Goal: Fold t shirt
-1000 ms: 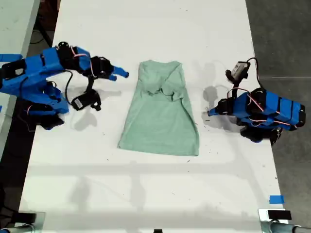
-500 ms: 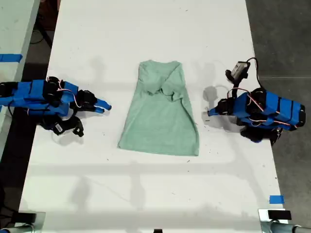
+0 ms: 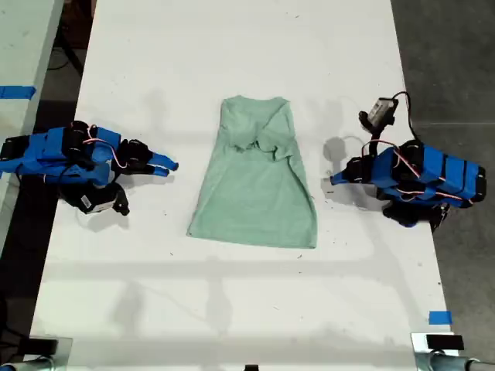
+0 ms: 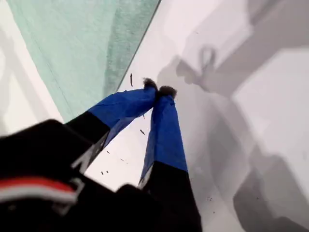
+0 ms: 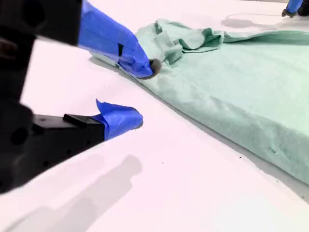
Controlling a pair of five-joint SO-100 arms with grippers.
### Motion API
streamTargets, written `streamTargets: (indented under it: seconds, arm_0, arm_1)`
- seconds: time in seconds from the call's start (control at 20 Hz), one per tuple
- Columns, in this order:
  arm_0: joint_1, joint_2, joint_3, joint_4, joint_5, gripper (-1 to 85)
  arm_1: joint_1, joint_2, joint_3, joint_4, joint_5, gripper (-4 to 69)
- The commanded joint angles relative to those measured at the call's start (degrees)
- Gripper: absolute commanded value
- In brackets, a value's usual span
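The pale mint-green t shirt (image 3: 255, 185) lies flat in the middle of the white table (image 3: 232, 309), sleeves folded in and bunched near the collar (image 3: 259, 143). My second gripper (image 3: 168, 165) lies low on the table at the exterior view's left, a short gap from the shirt's edge. It is open with nothing between its fingers (image 5: 143, 94), and the cloth (image 5: 241, 77) lies just beyond them. My first gripper (image 3: 334, 179) rests at the exterior view's right, shut and empty (image 4: 159, 88), tips close to the shirt's other edge (image 4: 72, 48).
Blue tape marks sit at the table's near corner on the exterior view's right (image 3: 439, 318) and on a side surface at that view's left (image 3: 15, 92). Dark floor borders the table on both sides. The first arm's camera (image 3: 379, 112) sticks up above its body.
The second arm dropped from a raised pose near the shirt's collar down to the table and pulled back towards the exterior view's left, then settled. The first arm and the shirt stayed still.
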Motion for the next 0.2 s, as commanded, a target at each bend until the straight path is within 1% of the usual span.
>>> streamTargets:
  seconds: [0.0,0.15]
  arm_0:
    - [-0.9,0.1,1.3,-0.5,0.3,12.4]
    - [-0.9,0.1,1.3,-0.5,0.3,12.3]
  arm_1:
    - [-0.5,2.4,-0.1,0.7,0.0,1.6]
    - [-0.5,2.4,0.0,0.7,0.0,1.6]
